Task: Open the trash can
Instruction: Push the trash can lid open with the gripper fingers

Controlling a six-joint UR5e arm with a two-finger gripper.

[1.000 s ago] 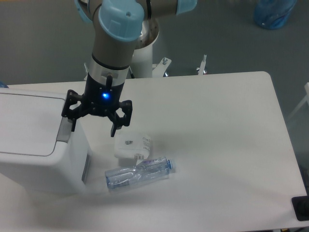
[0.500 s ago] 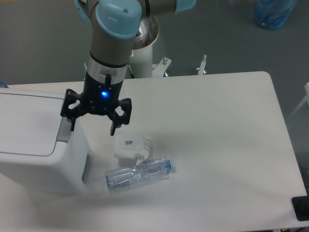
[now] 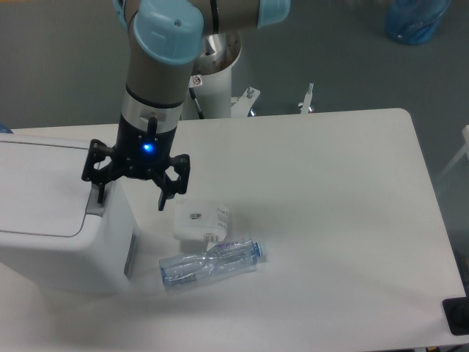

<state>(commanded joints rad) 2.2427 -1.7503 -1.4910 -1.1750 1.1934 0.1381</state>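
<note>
Since a second ago the gripper (image 3: 130, 192) has slid to the picture's left, so one finger (image 3: 98, 185) now sits over the grey tab (image 3: 95, 199) at the lid's edge while the other finger (image 3: 165, 192) hangs beyond the bin; the jaws are spread wide and hold nothing. Directly below and to the picture-left of the gripper stands the trash can (image 3: 58, 227), lid shut, its long side running off the left edge and its tab end facing the gripper. Just down-right of the gripper lie a small white packet (image 3: 200, 222), its dark print too small to read, and a clear bottle (image 3: 211, 262) on its side whose blue label (image 3: 233, 251) cannot be read either.
</note>
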